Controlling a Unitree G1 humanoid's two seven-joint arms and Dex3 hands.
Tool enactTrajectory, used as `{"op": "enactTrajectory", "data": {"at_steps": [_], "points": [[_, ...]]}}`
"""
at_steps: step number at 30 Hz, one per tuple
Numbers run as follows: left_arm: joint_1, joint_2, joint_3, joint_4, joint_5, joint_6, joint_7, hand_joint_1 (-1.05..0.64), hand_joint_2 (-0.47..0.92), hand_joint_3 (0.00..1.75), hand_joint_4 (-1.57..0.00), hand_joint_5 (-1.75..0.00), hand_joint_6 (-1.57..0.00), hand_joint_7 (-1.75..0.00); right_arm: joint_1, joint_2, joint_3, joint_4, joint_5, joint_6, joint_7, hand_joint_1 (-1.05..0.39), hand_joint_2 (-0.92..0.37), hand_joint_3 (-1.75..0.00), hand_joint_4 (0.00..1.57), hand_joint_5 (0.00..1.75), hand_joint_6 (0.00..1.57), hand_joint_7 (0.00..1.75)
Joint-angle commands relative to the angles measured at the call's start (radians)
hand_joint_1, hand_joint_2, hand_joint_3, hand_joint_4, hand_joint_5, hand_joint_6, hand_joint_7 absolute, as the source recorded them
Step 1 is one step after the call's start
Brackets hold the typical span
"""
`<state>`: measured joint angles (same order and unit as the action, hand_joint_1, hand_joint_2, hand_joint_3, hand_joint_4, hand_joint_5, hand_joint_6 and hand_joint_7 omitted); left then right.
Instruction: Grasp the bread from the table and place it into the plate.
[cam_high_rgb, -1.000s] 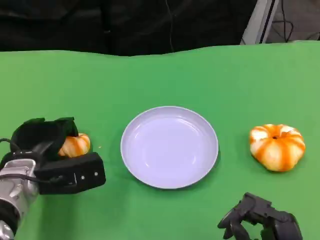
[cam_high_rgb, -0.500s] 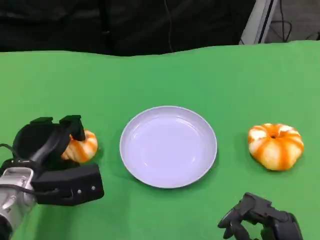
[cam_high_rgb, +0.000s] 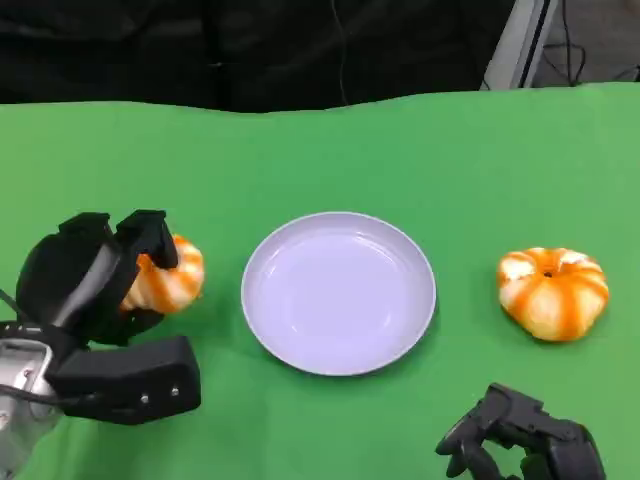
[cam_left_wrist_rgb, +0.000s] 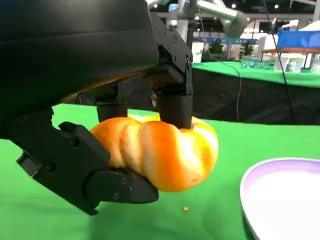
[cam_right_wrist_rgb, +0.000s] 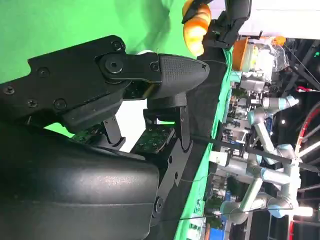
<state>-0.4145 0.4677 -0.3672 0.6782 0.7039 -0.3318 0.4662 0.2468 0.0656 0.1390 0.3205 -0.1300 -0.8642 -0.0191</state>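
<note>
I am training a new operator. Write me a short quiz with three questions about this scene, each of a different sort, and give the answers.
1. True or false: the left hand holds a bread.
2. What lies in the plate? A) a bread B) nothing C) a crumb
3. Fill in: in the head view, the other bread lies on the table at the plate's ____ side.

Key: 1 true. 2 B. 3 right.
</note>
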Motion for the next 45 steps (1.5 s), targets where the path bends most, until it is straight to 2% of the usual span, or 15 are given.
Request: {"op": "enactTrajectory", "data": {"at_steps": [1, 2, 3, 4, 8, 18, 20, 22, 38, 41, 45], "points": [[0.009, 0.019, 0.015, -0.018, 0.000, 0.009, -0.018, -0.04, 0.48, 0.87, -0.86, -1.75, -0.66, -1.75, 0.004, -0.010, -0.008, -0.005, 0.015, 0.003, 0.001, -0.69, -0.92, -0.41, 0.83, 1.55, 0.90, 1.19], [0.007, -0.007, 0.020, -0.106, -0.019, 0.011, -0.047, -0.04, 0.48, 0.88, -0.86, -1.75, -0.66, -1.75, 0.003, -0.010, -0.009, -0.001, 0.007, -0.004, -0.004, -0.69, -0.92, -0.41, 0.83, 1.55, 0.90, 1.19], [-0.001, -0.042, 0.019, -0.179, -0.035, 0.016, -0.072, -0.08, 0.43, 1.07, -0.90, -1.75, -0.69, -1.74, 0.002, -0.010, -0.010, 0.002, 0.001, -0.010, -0.007, -0.69, -0.92, -0.43, 0.83, 1.55, 0.90, 1.19], [-0.005, -0.067, 0.019, -0.233, -0.046, 0.022, -0.092, -0.09, 0.41, 1.16, -0.92, -1.75, -0.71, -1.73, 0.001, -0.010, -0.011, 0.004, -0.003, -0.014, -0.010, -0.69, -0.92, -0.44, 0.82, 1.55, 0.90, 1.19], [-0.009, -0.123, 0.017, -0.302, -0.041, 0.062, -0.132, -0.12, 0.38, 1.28, -0.94, -1.75, -0.74, -1.71, 0.002, -0.011, -0.012, 0.006, -0.007, -0.014, -0.011, -0.69, -0.92, -0.46, 0.82, 1.55, 0.89, 1.21], [-0.001, -0.138, 0.032, -0.322, -0.028, 0.076, -0.153, -0.13, 0.37, 1.31, -0.94, -1.75, -0.74, -1.71, 0.003, -0.011, -0.013, 0.006, -0.008, -0.014, -0.011, -0.69, -0.91, -0.46, 0.83, 1.54, 0.89, 1.21], [-0.046, -0.216, -0.014, -0.266, -0.023, 0.075, -0.154, -0.14, 0.37, 1.32, -0.96, -1.75, -0.74, -1.72, 0.009, -0.007, -0.010, -0.004, -0.009, -0.009, -0.012, -0.69, -0.91, -0.46, 0.83, 1.54, 0.89, 1.21], [-0.067, -0.251, -0.033, -0.237, -0.019, 0.073, -0.152, -0.15, 0.37, 1.32, -0.97, -1.75, -0.74, -1.74, 0.011, -0.006, -0.009, -0.008, -0.009, -0.006, -0.013, -0.70, -0.91, -0.46, 0.83, 1.54, 0.89, 1.21], [-0.075, -0.256, -0.031, -0.219, -0.015, 0.065, -0.145, -0.16, 0.37, 1.32, -0.97, -1.75, -0.74, -1.75, 0.012, -0.006, -0.009, -0.010, -0.009, -0.005, -0.013, -0.70, -0.91, -0.46, 0.83, 1.53, 0.89, 1.20], [-0.108, -0.299, -0.069, -0.150, -0.001, 0.074, -0.155, -0.15, 0.38, 1.29, -0.96, -1.75, -0.72, -1.75, 0.011, -0.008, -0.009, -0.006, -0.011, -0.010, -0.013, -0.70, -0.91, -0.46, 0.83, 1.53, 0.89, 1.20], [-0.119, -0.305, -0.076, -0.128, 0.000, 0.070, -0.149, -0.15, 0.38, 1.28, -0.96, -1.75, -0.72, -1.75, 0.011, -0.009, -0.009, -0.005, -0.012, -0.010, -0.013, -0.70, -0.91, -0.47, 0.82, 1.53, 0.89, 1.20]]}}
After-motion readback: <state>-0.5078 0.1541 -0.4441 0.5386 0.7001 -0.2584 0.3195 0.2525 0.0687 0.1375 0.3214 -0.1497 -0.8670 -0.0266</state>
